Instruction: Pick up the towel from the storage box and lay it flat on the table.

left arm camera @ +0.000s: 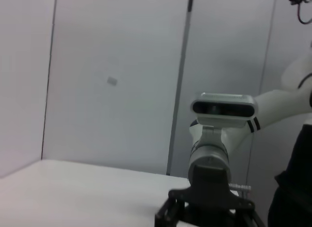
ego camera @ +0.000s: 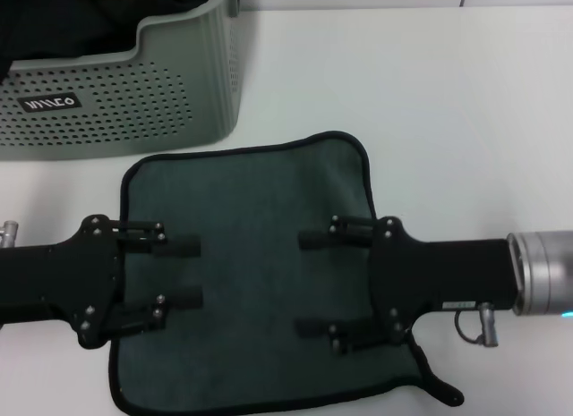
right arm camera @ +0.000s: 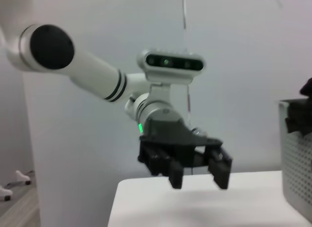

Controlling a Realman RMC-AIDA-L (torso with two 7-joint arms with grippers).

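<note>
The dark green towel [ego camera: 260, 255] lies spread flat on the white table [ego camera: 448, 94], just in front of the storage box [ego camera: 134, 94]. My left gripper [ego camera: 200, 273] reaches in from the left over the towel's left half, open with nothing between its fingers. Facing it, my right gripper [ego camera: 300, 284] hovers over the towel's right half, also open and empty. The right wrist view shows the left gripper [right arm camera: 200, 173] open above the table, with the storage box [right arm camera: 295, 158] at the picture's edge. The left wrist view catches the right gripper's body [left arm camera: 204, 207].
Something dark [ego camera: 54, 22] fills the inside of the storage box at the back left. A small loop [ego camera: 443, 394] sticks out from the towel's near right corner. Bare tabletop stretches to the right and behind the towel.
</note>
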